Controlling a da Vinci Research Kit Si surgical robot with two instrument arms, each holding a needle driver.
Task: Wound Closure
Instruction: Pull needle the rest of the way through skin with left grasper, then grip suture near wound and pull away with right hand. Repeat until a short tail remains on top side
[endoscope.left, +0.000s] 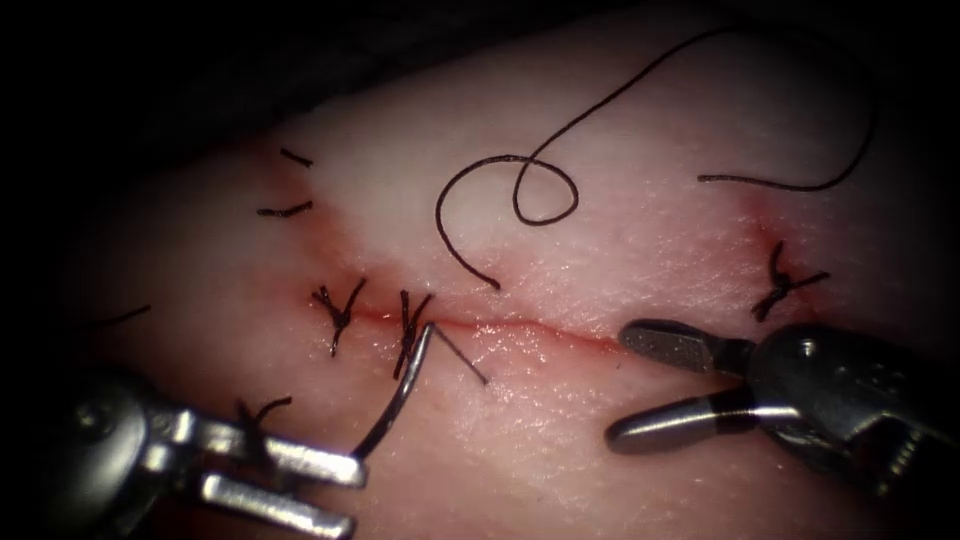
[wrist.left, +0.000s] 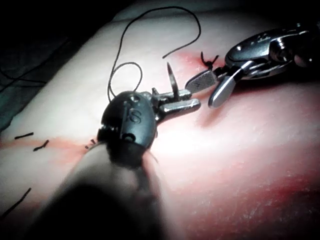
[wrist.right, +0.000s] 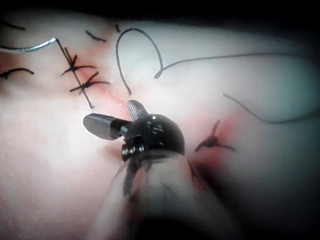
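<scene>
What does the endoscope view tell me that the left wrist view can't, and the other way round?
The endoscope view adds the thin red cut in the pale tissue, with two dark knotted stitches across its left part. The left wrist view adds the left tool's rounded dark wrist joint. Both share: the left tool gripping one end of the curved steel needle, clear of the tissue; the right tool, open and empty; the loose dark thread.

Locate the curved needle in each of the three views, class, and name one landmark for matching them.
Endoscope view: needle, held at its tail by the left tool, below the cut.
Left wrist view: needle upright in the left tool's shut jaws.
Right wrist view: needle beside the knots.
Landmark: the open right tool.
</scene>
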